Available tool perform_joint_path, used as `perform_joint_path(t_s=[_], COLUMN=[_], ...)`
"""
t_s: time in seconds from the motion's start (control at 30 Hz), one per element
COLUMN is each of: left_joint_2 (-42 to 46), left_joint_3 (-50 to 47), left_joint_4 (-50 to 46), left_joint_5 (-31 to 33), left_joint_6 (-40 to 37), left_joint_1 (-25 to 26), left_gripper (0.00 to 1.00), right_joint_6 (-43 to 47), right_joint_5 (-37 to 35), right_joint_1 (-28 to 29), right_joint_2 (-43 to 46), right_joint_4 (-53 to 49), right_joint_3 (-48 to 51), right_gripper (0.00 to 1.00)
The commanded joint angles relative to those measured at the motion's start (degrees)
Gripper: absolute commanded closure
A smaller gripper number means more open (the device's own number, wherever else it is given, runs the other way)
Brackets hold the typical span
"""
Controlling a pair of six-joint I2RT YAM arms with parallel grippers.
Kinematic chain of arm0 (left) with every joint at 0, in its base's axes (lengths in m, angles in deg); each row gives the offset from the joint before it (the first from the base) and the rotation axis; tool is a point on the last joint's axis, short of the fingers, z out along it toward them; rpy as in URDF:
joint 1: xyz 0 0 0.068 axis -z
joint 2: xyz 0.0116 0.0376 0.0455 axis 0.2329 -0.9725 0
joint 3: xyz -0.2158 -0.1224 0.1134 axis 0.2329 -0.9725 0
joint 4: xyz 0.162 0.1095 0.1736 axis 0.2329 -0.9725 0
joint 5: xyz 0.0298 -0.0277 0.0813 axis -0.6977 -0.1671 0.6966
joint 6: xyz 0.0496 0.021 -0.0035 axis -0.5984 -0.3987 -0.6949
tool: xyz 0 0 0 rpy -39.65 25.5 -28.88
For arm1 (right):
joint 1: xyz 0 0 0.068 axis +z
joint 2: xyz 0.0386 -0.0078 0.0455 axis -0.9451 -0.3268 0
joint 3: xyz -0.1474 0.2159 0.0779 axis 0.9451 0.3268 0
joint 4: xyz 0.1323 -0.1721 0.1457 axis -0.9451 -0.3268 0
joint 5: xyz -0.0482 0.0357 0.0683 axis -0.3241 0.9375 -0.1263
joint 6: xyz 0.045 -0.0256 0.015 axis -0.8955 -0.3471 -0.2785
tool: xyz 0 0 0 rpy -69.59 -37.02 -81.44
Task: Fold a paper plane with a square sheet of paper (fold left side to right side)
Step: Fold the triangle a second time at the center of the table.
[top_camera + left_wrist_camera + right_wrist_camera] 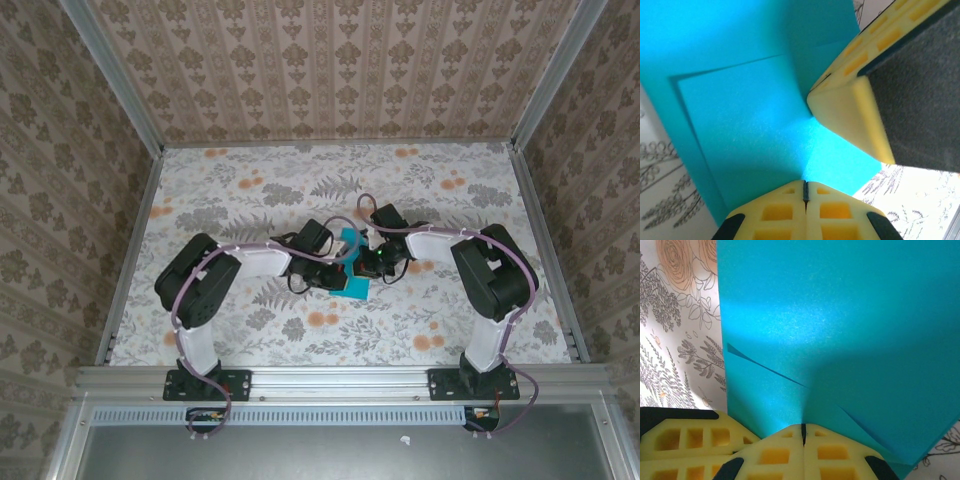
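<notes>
The square sheet of paper (352,288) lies near the middle of the table (250,190), well apart from all 4 edges, and both arms reach in over it from the near edge. The left gripper (805,184) is fully closed with nothing between its pads. Its tip is set down on the blue surface where 1 layer lies doubled over another. The right gripper (803,427) is likewise closed and empty, its tip against the paper just beside the other. To me this looks like a crease being pressed flat in an early fold, with no plane shape yet. The next move, I'd judge, calls for sliding along the fold line without dragging the sheet. There is bare table on every side, but the 2 tools are crowded together and could knock.
</notes>
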Motion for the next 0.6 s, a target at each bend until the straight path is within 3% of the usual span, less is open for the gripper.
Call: perform_joint_path(t_s=[0.0, 0.57], left_joint_2=[2.2, 11.5], left_joint_3=[-3.6, -13.2], left_joint_4=[-2.7, -0.7], left_joint_5=[0.4, 0.0], left_joint_6=[1.1, 2.6], left_joint_1=[-0.7, -5.2], left_gripper=[0.99, 0.97], right_joint_6=[1.2, 1.1], right_joint_5=[-3.5, -3.0], right_joint_1=[-0.1, -0.2], right_joint_2=[-2.4, -1.3], right_joint_4=[-4.9, -3.8], right_joint_3=[-0.5, -0.6], right_gripper=[0.99, 0.99])
